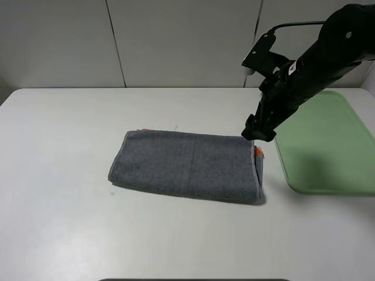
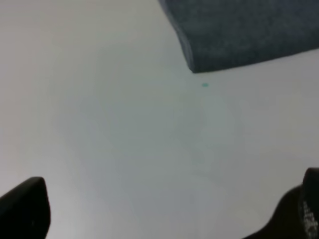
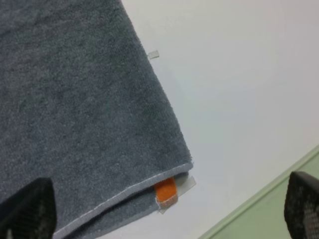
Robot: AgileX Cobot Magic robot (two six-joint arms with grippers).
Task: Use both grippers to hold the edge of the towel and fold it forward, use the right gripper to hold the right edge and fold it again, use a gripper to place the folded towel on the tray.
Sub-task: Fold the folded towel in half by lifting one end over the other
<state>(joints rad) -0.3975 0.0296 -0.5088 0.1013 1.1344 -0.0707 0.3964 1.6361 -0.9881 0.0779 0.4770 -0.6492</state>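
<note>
Folded towel (image 1: 187,167) lies mid-tabletop (image 1: 58,175), just left of the tray (image 1: 328,146); the right end effector (image 1: 258,132) hovers released above its far right corner; a clean second fold likely requires pinching every layer at that edge, by the orange tag (image 3: 166,190).

White tabletop (image 1: 53,234), pale panelled wall (image 1: 181,41) behind, thin dark vertical seams (image 1: 115,44), soft even light
</note>
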